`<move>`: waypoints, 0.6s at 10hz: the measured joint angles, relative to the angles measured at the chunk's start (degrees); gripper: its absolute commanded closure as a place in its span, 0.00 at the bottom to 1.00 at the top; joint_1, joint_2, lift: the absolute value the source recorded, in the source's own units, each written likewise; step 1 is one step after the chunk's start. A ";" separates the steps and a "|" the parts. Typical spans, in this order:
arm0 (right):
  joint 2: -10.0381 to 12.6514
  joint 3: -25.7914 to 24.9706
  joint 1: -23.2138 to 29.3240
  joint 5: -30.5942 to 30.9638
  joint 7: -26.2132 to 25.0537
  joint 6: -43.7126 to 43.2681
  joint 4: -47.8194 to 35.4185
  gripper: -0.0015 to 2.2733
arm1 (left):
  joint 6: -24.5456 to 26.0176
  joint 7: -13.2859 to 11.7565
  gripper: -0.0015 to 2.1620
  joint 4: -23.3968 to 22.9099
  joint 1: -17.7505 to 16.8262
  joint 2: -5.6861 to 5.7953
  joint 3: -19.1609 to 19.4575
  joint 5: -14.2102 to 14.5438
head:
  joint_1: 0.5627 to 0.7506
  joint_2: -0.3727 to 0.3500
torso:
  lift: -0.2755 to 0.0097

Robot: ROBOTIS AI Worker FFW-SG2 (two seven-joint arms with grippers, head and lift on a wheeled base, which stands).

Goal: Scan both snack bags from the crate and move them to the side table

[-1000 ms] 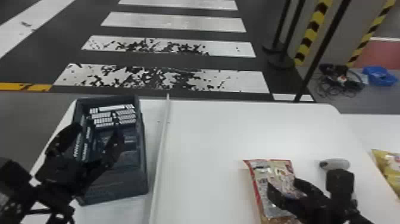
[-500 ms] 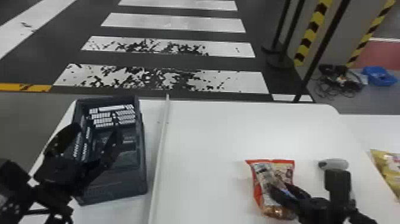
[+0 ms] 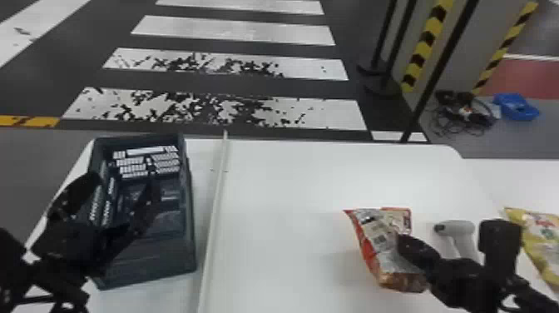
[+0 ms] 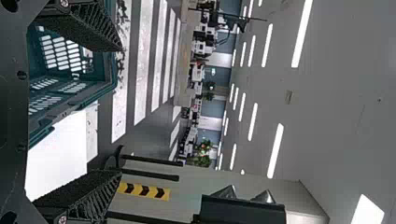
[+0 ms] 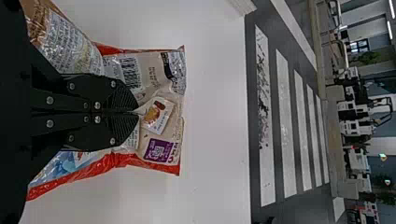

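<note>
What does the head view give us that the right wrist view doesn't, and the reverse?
Head view: the crate, scanner, yellow snack bag, open left gripper and blue tub on the floor.

Right wrist view: the purple label on the red-edged snack bag, the right gripper shut on that bag's film, and greenery in the room behind.

Both: the red-edged bag, right gripper, white table and floor stripes.

We have the crate (image 3: 141, 260) left on the table (image 3: 283, 204) | snack bag (image 3: 376, 237) near right | scanner (image 3: 461, 229) just right of it | second snack bag (image 3: 540, 233) farthest right
</note>
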 measured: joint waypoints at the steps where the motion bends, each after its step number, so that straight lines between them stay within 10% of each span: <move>1: -0.73 -2.01 0.92 -1.94 -0.46 0.39 -3.05 0.99 | 0.00 0.00 0.03 0.00 0.03 0.07 -0.12 0.00 | 0.70 0.38 | 0.63; 6: -12.95 -18.30 -6.78 -8.65 -0.60 0.13 6.86 0.99 | 0.24 0.00 0.03 0.09 0.20 0.27 -0.36 -0.41 | 0.70 0.08 | 0.63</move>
